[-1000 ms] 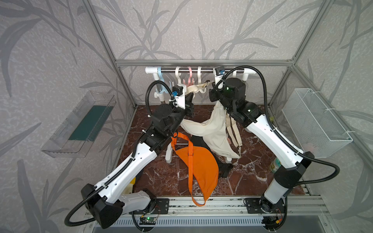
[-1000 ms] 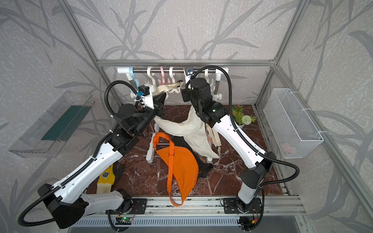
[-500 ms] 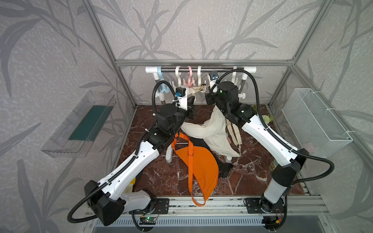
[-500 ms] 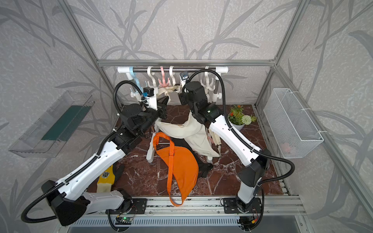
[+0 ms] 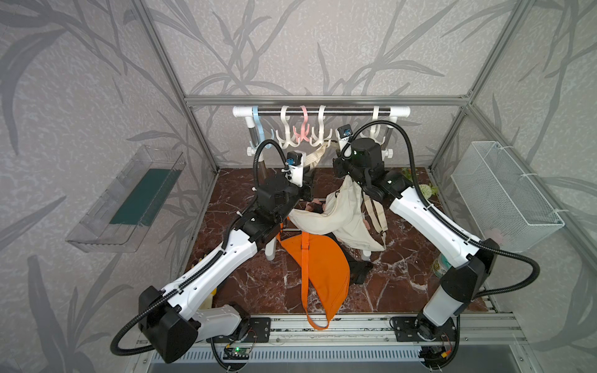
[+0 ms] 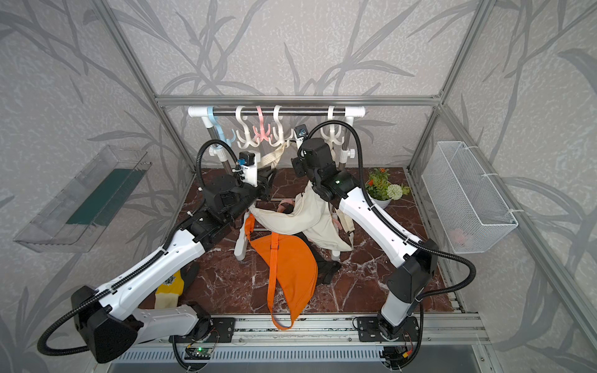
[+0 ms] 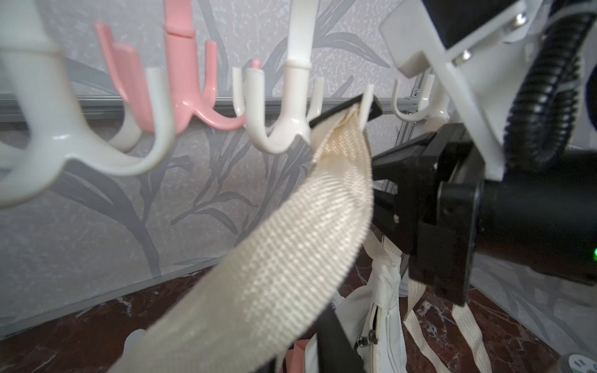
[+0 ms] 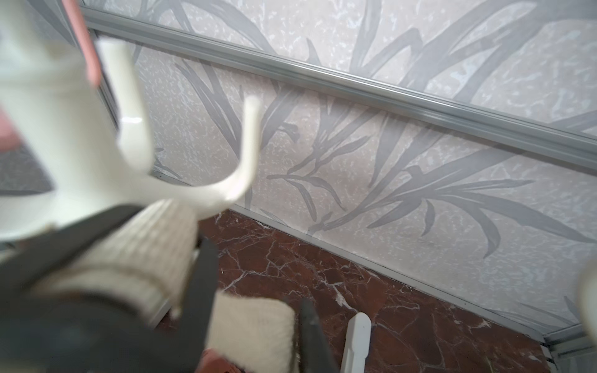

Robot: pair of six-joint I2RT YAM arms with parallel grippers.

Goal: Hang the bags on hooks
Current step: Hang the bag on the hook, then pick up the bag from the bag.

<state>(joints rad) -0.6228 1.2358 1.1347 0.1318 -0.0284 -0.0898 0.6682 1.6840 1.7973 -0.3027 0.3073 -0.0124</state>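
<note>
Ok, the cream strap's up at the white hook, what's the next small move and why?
Probably open the right gripper fully and ease it back from the white hook. The cream strap already lies over one prong, with the cream bag sagging below, so letting go should leave it hung. Whether the jaws grip the strap I cannot tell.

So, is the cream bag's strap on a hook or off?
On, it seems: in the left wrist view the strap lies over a prong of a white hook.
</note>
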